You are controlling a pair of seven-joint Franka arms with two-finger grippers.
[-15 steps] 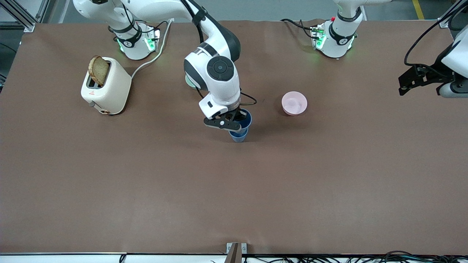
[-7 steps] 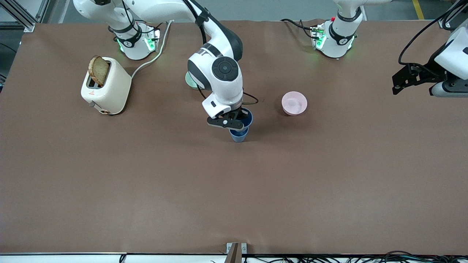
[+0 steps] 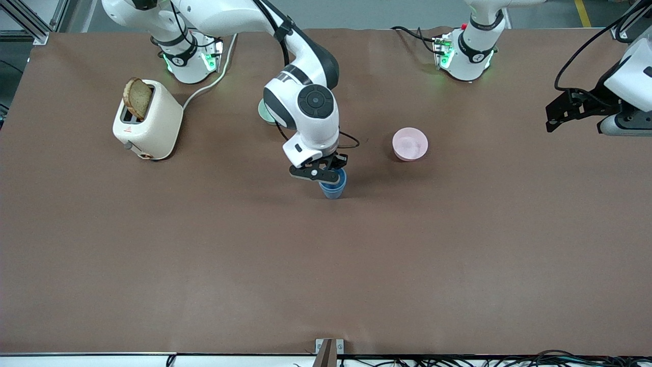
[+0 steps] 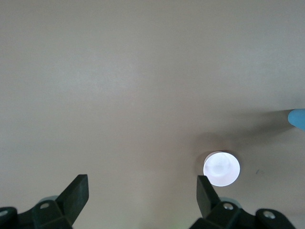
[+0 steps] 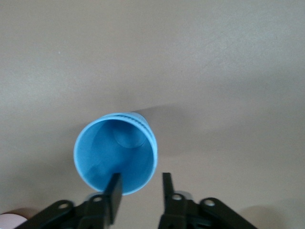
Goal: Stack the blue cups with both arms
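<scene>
The two blue cups (image 3: 333, 187) stand nested one in the other in the middle of the table; the right wrist view shows them as one open mouth with a doubled rim (image 5: 116, 152). My right gripper (image 3: 326, 176) hangs just over them and is open. One finger (image 5: 114, 193) is over the cup's inside and the other stands outside, with the rim loose between them (image 5: 140, 188). My left gripper (image 3: 552, 116) waits in the air at the left arm's end of the table, open and empty (image 4: 143, 195). A sliver of blue cup (image 4: 298, 118) shows in the left wrist view.
A pink bowl (image 3: 410, 144) (image 4: 221, 168) sits beside the cups toward the left arm's end. A pale green bowl (image 3: 262, 113) is mostly hidden under the right arm. A cream toaster (image 3: 147, 122) with a bread slice (image 3: 137, 98) stands toward the right arm's end.
The upper blue cup, held above the other one before, has sunk into it. The right gripper's fingers have let go of its rim. The left gripper drifted slightly sideways.
</scene>
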